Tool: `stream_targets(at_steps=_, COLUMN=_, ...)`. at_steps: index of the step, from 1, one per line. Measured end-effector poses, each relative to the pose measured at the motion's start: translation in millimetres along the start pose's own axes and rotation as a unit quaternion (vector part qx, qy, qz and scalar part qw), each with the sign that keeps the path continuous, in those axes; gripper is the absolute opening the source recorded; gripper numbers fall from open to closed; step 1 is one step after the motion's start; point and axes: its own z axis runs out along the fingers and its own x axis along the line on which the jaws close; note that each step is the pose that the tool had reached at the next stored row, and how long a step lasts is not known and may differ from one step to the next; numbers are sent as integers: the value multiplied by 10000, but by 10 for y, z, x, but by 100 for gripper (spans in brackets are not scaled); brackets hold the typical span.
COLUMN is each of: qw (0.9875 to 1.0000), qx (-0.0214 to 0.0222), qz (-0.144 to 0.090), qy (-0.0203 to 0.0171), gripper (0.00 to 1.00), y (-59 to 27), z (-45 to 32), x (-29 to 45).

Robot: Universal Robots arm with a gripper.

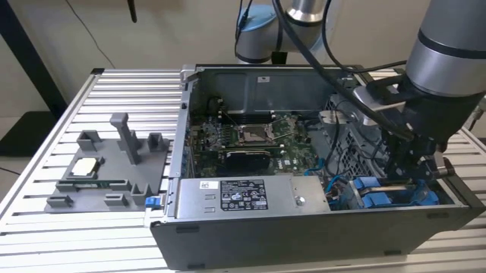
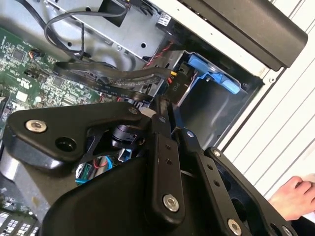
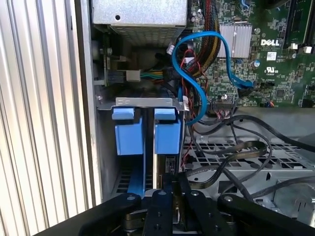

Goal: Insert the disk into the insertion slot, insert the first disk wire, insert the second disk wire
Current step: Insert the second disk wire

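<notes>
Reaching down into the computer case (image 1: 227, 250) at the exterior view's four o'clock, the end effector (image 1: 406, 170) hangs over the disk (image 3: 166, 130) seated upright in its slot; its grip cannot be judged.

Print on the computer's parts, mostly too small to make out.

Large white label with dense black lines and rows of marks on the grey power-supply box (image 1: 304, 196), facing up in the exterior view, text not legible. Small white sticker (image 1: 263, 79) on the case's inner rear wall, unreadable. In the first wrist view, white logo lettering (image 3: 269, 43) printed on the green motherboard (image 3: 280, 73), with a white sticker (image 3: 271, 55) just beside it and fine white component markings all over the board. In the second wrist view, short white code on a black cable connector (image 2: 175, 88); small printed sticker (image 2: 164, 19) on the black part beside the case's edge, illegible.
</notes>
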Motion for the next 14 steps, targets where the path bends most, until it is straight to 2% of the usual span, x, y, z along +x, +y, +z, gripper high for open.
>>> stream_targets(at_steps=8, qw=10000, qx=6, qz=1, qy=0, gripper=16, y=14, z=65, x=3)
stream_targets(at_steps=9, qw=10000, qx=8, qz=2, qy=-8, gripper=18, y=16, z=77, x=3)
stream_targets(at_steps=10, qw=10000, qx=9, qz=3, qy=-12, gripper=24, y=17, z=80, x=4)
stream_targets(at_steps=11, qw=10000, qx=8, qz=3, qy=-13, gripper=24, y=16, z=78, x=4)
stream_targets(at_steps=12, qw=10000, qx=8, qz=3, qy=-15, gripper=31, y=14, z=67, x=3)
stream_targets(at_steps=14, qw=10000, qx=5, qz=2, qy=-12, gripper=31, y=4, z=18, x=1)
